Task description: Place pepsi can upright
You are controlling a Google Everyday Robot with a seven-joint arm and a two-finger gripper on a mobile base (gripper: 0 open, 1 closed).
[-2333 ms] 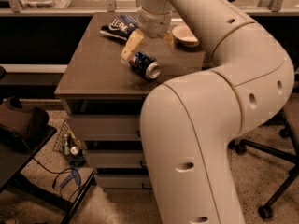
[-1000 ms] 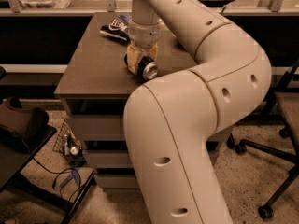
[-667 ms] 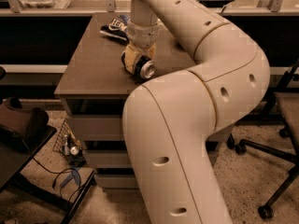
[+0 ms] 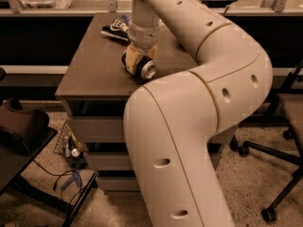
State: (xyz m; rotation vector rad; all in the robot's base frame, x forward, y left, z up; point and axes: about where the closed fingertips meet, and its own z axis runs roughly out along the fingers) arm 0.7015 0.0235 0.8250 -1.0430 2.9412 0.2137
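Note:
The pepsi can (image 4: 146,70) lies on its side on the dark brown table (image 4: 90,65), near the front edge, with its silver end facing the camera. My gripper (image 4: 136,60) reaches straight down from the large cream arm. Its tan fingers (image 4: 133,59) straddle the rear part of the can and sit against it. The can rests on the tabletop.
A blue chip bag (image 4: 117,28) lies at the back of the table, behind the gripper. The cream arm (image 4: 199,108) fills the right and foreground and hides the table's right side. An office chair base (image 4: 265,155) stands at right. Cables and clutter (image 4: 71,150) lie on the floor at left.
The gripper came down and to the left onto the lying can and has stayed on it. The can shifted only slightly and is still on its side.

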